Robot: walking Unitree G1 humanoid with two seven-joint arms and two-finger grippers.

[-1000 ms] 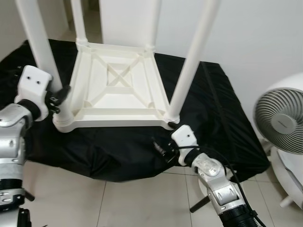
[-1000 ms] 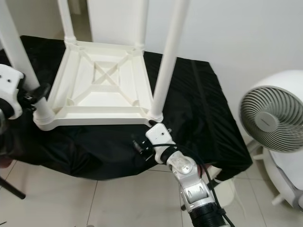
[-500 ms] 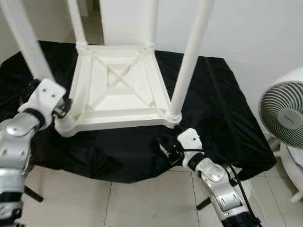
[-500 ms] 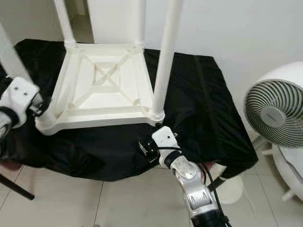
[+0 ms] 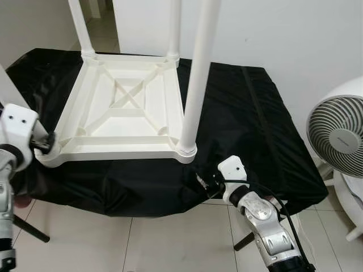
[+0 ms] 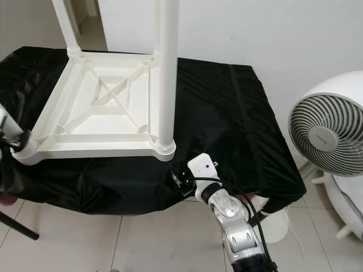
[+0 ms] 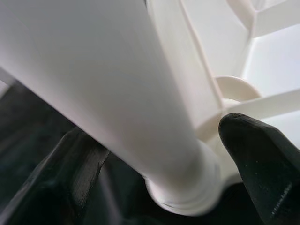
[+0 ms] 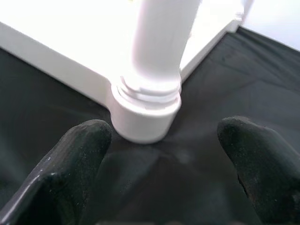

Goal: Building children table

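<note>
Open around the near-left leg [image 7: 117, 108] of the upturned white table [image 5: 122, 116], the left gripper [image 7: 159, 154] had its two black fingers [image 7: 255, 159] set on either side of the post, just above the collar where that leg entered its corner socket. In the head views this gripper [image 5: 44, 144] sat at the table's near-left corner, at the edge of the black cloth [image 5: 238, 124].

The right gripper [image 8: 159, 154] hung with its fingers [image 8: 75, 164] spread wide and nothing between them, pointed at the near-right corner of the table. The near-right leg [image 8: 157, 51] and its ribbed socket lay just beyond the fingertips, apart from them, with bare cloth in the gap. Seen from the head, this gripper [image 5: 205, 182] hovered over the front edge of the cloth, near the base of that leg [image 5: 195, 79].

The table rested top-down on the cloth, its cross-braced underside facing up and its legs standing upright; two more rose at the far corners. A white fan [image 5: 337, 144] stood on the tiled floor [image 5: 142, 238] to the robot's right, well apart from the table. No readable writing or labels showed on any of it
</note>
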